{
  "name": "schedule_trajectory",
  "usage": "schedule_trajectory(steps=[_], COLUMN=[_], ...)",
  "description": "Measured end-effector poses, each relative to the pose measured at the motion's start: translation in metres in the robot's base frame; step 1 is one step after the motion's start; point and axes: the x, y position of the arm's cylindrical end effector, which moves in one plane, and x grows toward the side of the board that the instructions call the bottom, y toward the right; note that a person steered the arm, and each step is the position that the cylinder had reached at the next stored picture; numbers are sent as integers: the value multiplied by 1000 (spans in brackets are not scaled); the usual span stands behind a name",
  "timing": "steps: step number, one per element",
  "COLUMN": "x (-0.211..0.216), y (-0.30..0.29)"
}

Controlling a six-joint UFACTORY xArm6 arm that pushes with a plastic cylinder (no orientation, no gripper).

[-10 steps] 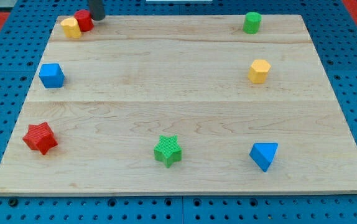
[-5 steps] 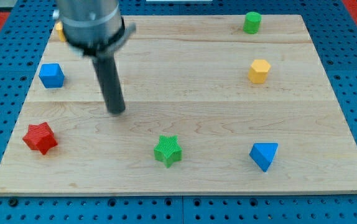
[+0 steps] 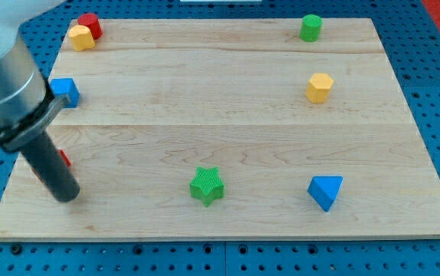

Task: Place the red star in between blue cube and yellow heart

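Note:
My tip [image 3: 67,195] rests on the board at the lower left. The rod and arm cover almost all of the red star [image 3: 64,159]; only a sliver of red shows at the rod's right side. The tip is just below and right of where the star lies. The blue cube [image 3: 67,91] is above it at the left edge, partly hidden by the arm. The yellow heart [image 3: 80,37] is at the top left corner, touching a red cylinder [image 3: 91,23].
A green star [image 3: 206,185] sits at bottom centre. A blue triangular block [image 3: 326,190] is at bottom right. A yellow hexagonal block [image 3: 320,87] is at the right, and a green cylinder [image 3: 310,27] is at top right.
The rod has swept from the top left down across the board to the lower left, and now covers the red star. The red cylinder and yellow heart have shifted a little to the left; the other blocks look unmoved.

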Motion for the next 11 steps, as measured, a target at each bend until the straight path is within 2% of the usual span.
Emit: schedule_trajectory(steps=[1, 2, 3, 4, 6, 7, 8, 11], x=[-7, -26, -60, -102, -107, -153, -169, -245], y=[-66, -46, -18, -17, 50, 18, 2, 21])
